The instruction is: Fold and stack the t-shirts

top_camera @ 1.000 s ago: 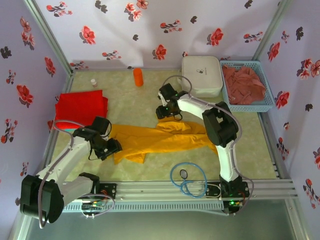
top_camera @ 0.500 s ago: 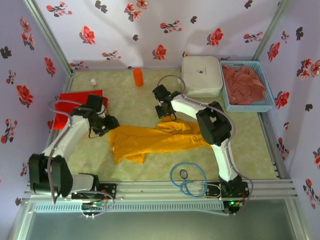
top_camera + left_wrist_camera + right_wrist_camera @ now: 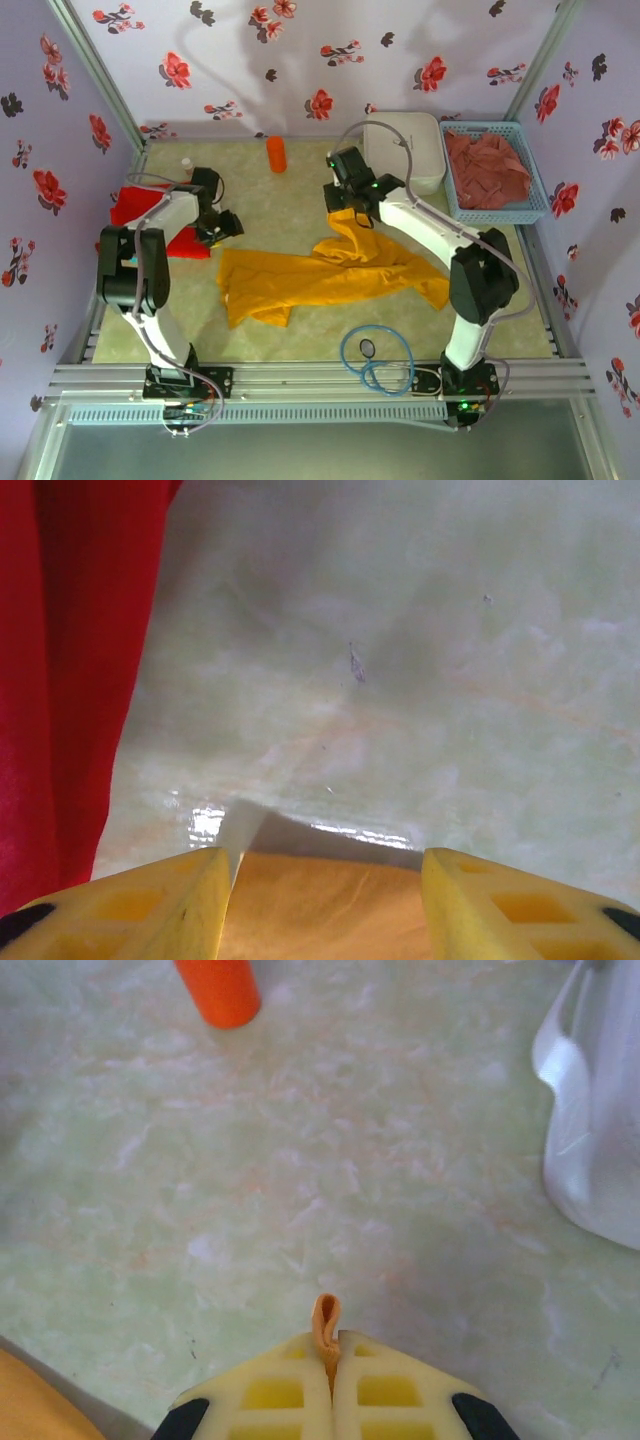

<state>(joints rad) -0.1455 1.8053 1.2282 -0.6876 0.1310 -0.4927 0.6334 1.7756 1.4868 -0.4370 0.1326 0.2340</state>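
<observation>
Right gripper (image 3: 329, 1344) pinches yellow t-shirt (image 3: 320, 280); left gripper (image 3: 322, 862) gapes beside red t-shirt (image 3: 60, 680).

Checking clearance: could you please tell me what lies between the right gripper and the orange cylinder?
Bare table, right gripper to orange cylinder, in the right wrist view.

light: shining bright and even | glare: glinting off counter (image 3: 420, 680) at 6 o'clock, left wrist | foreground: blurring softly
</observation>
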